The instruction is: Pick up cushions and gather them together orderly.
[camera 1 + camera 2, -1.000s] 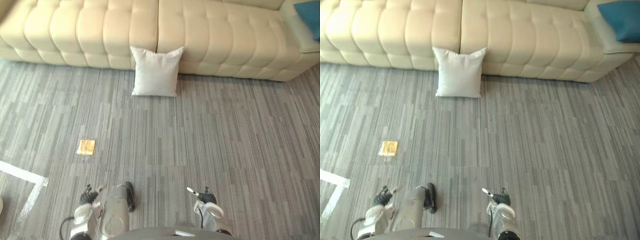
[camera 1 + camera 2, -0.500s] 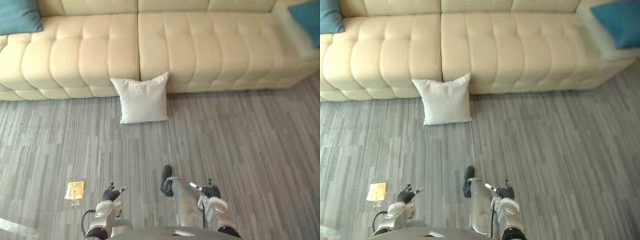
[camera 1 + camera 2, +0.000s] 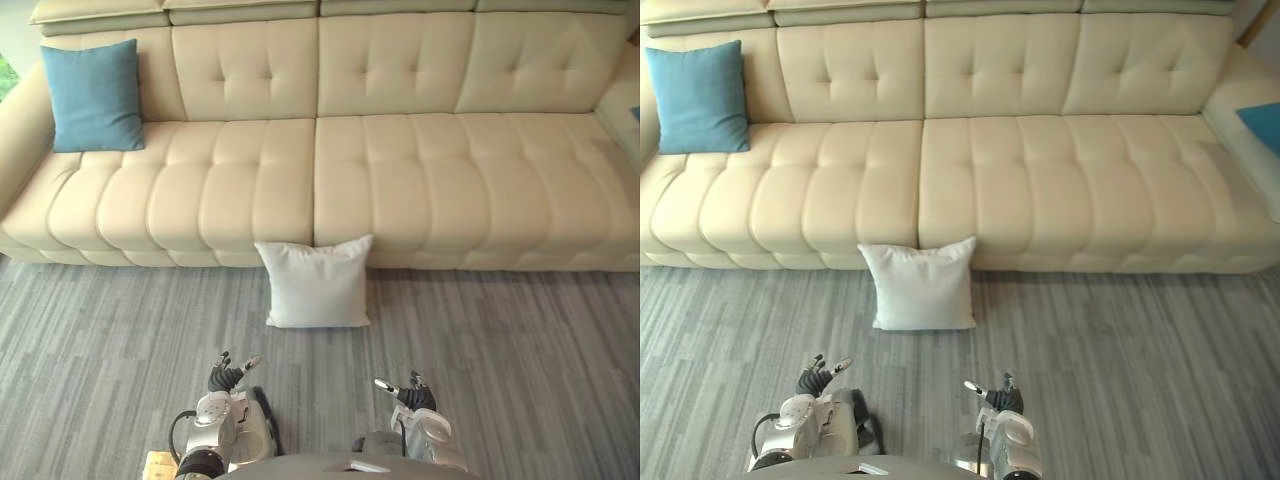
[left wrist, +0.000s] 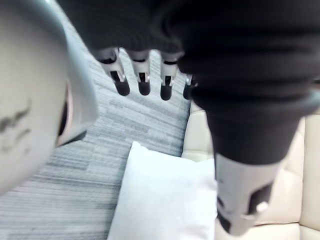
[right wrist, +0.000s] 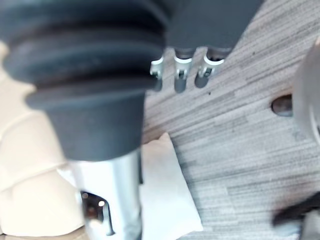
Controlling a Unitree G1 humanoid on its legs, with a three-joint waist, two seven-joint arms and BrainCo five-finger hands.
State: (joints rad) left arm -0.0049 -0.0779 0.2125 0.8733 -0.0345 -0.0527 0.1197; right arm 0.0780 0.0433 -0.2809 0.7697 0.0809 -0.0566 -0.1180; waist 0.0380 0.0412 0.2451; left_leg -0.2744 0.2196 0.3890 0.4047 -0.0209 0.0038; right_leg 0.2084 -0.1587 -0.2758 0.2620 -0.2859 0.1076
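Now: white cushion [image 3: 317, 284] down by the sofa [image 3: 400, 180]

It leans upright on the floor [image 3: 520, 340] against the sofa's front. A blue cushion [image 3: 95, 95] stands at the sofa's left end. Left hand [image 3: 228, 376] and right hand [image 3: 408, 393] hang short of the sofa, fingers [image 4: 143, 85] loosely spread, empty.

A living room or lounge, by the look of it; a long cream sofa [image 3: 320, 170] with buttoned, tufted seats and backs spans the wall; a blue cushion [image 3: 95, 95] sits at its left end; a white cushion [image 3: 317, 285] leans against its front; grey striped carpet [image 3: 520, 350] covers the floor.
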